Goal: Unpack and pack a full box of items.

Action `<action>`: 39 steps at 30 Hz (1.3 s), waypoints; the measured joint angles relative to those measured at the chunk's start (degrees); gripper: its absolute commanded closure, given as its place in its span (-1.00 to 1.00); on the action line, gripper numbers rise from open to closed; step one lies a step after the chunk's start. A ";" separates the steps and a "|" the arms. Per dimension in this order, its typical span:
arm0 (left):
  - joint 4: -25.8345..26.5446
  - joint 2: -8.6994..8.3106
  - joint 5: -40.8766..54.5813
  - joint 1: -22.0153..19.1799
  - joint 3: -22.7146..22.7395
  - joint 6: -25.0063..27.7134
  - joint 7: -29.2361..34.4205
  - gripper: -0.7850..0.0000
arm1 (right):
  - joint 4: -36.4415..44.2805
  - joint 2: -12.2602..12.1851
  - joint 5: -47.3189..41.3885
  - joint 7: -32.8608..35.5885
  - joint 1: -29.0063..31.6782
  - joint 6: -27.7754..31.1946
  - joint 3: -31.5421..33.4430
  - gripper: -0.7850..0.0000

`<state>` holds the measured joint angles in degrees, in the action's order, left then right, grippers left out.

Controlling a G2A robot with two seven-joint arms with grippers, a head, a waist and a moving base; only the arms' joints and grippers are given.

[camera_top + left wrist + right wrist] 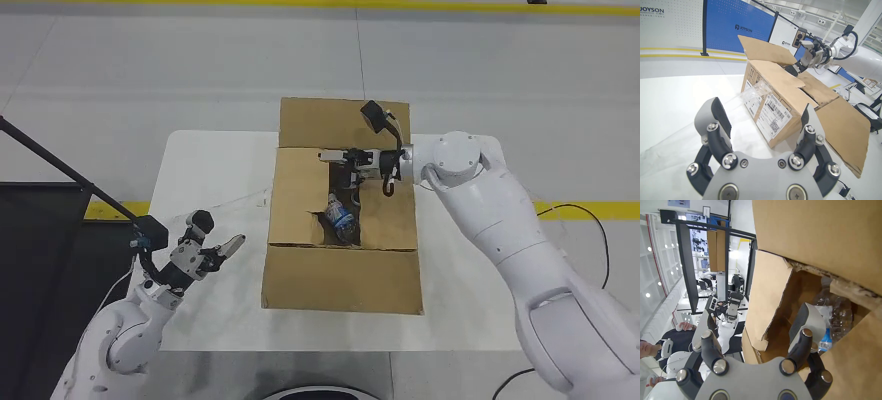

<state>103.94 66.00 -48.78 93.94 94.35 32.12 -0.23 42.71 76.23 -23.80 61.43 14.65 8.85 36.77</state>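
Observation:
An open cardboard box [340,270] stands on the white table [215,160], its far and near flaps spread outward, the left and right ones still lying over the top with a gap between them. Inside lies a clear plastic bottle [341,218] with a blue-and-white label, which shows in the right wrist view as a crumpled bottle [836,311] deep in the box. My right gripper [342,170] hangs over the box's far half, open. In its own view the right gripper [755,323] straddles the edge of an inner flap [768,294]. My left gripper [215,250] is open and empty over the table left of the box; the left gripper [764,115] faces the labelled side [772,115].
A loose strip of clear tape [755,89] sticks out from the box's labelled side. A black pole [60,165] and a dark panel [40,270] stand off the table's left edge. Bare table lies left of the box.

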 measured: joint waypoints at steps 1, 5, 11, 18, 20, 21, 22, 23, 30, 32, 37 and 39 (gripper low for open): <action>-0.07 -0.02 0.17 -0.03 0.16 -0.02 0.01 -1.00 | -0.23 0.30 -0.05 0.21 0.02 -0.36 -0.29 -1.00; -0.47 -0.09 0.83 -0.18 0.83 0.01 -0.01 -1.00 | -1.58 2.07 -0.69 0.80 0.02 -1.24 -1.84 -1.00; -0.25 -0.19 1.04 -0.09 1.57 -0.31 0.59 -1.00 | -4.54 4.47 -1.94 1.32 -0.98 0.58 -2.84 -1.00; -0.26 -0.19 1.03 -0.09 1.54 -0.30 0.57 -1.00 | -7.08 5.73 -5.84 3.35 -1.68 6.14 -0.88 -1.00; -0.18 -0.19 0.97 -0.11 1.61 -0.36 0.52 -1.00 | -7.48 6.04 -6.47 3.18 -1.92 7.08 -0.37 -1.00; 0.41 -0.21 0.49 0.01 2.02 -0.72 0.26 -1.00 | -7.60 6.18 -6.70 3.11 -2.03 7.43 -0.16 -1.00; 1.98 -0.26 -0.53 0.67 2.84 -1.30 -0.04 -1.00 | -7.67 6.32 -6.97 3.06 -2.13 7.74 0.03 -1.00; 5.90 -0.33 -2.00 2.57 4.36 -2.39 0.07 -1.00 | -7.68 6.52 -7.32 3.06 -2.28 8.17 0.27 -1.00; 30.48 1.04 -6.28 15.65 13.69 -22.65 -6.63 -1.00 | -7.32 7.80 -7.00 3.56 -3.25 9.76 0.43 -1.00; 30.95 1.39 -5.09 17.34 15.65 -25.37 -8.78 -1.00 | -7.47 8.19 -6.55 3.83 -3.69 9.77 0.33 -1.00; 30.70 1.59 -4.36 17.95 16.79 -26.85 -10.38 -1.00 | -8.43 9.06 -5.87 4.33 -4.65 9.46 0.28 -1.00; 30.71 1.58 -4.38 17.94 16.77 -26.82 -10.34 -1.00 | -8.83 9.32 -5.73 4.69 -4.93 9.45 0.33 -1.00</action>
<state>134.64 67.58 -53.16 111.88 111.12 5.30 -10.57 33.88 85.55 -29.54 66.12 9.71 18.30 37.10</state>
